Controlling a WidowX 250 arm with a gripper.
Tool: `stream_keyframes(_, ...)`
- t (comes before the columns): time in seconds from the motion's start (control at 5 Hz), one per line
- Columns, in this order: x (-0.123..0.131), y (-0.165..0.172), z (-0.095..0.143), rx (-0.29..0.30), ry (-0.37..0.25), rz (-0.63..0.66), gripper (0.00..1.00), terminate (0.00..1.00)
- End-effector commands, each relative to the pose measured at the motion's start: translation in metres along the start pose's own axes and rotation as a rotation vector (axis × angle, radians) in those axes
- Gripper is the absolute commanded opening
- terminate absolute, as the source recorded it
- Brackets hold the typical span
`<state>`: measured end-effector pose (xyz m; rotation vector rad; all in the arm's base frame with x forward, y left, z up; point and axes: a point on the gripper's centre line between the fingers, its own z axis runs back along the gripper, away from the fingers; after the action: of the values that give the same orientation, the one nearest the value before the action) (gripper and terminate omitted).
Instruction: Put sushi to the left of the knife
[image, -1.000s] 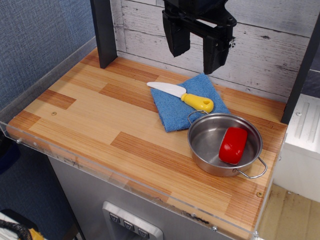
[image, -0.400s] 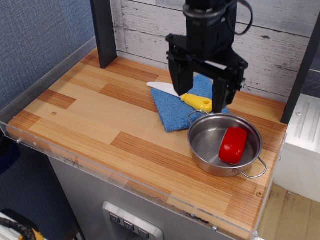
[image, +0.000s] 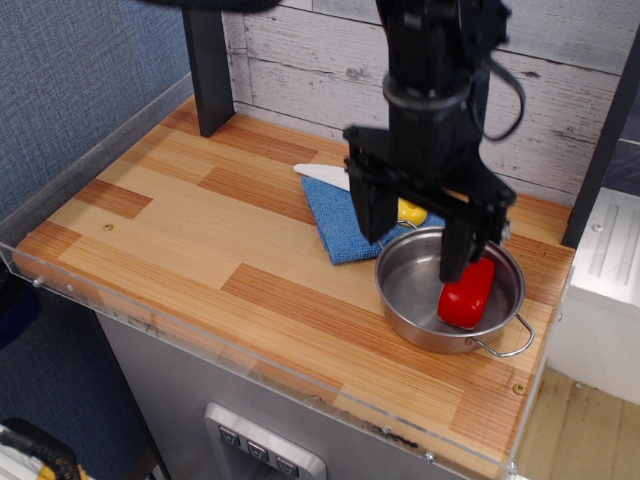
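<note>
The sushi (image: 466, 300), a glossy red piece, lies inside a steel pan (image: 412, 300) at the right front of the table. My black gripper (image: 415, 238) is open and hangs low over the pan, its right finger (image: 462, 250) just above the sushi and its left finger (image: 368, 212) over the pan's left rim. The knife lies on a blue cloth (image: 335, 225) behind the pan; most of its white blade (image: 318, 175) and a bit of its yellow handle (image: 408, 212) show past the gripper.
A black post (image: 207, 65) stands at the back left. A grey plank wall runs behind the table. A clear plastic rim edges the table's front and left. A white box (image: 605, 270) stands to the right.
My gripper has come down and moved right and forward, from high above the cloth to just over the pan and sushi. It stays open. The sushi, knife and pan have not moved.
</note>
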<state>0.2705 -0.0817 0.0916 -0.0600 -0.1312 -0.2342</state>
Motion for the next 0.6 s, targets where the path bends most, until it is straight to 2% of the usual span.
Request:
stream_keyframes(0.0, 0.011, -0.002, -0.004, 0.036, -0.086, 0.061, 1.0, 0.0)
stream_keyframes(0.4, 0.028, -0.008, -0.03, 0.048, -0.064, 0.091, 1.0, 0.0)
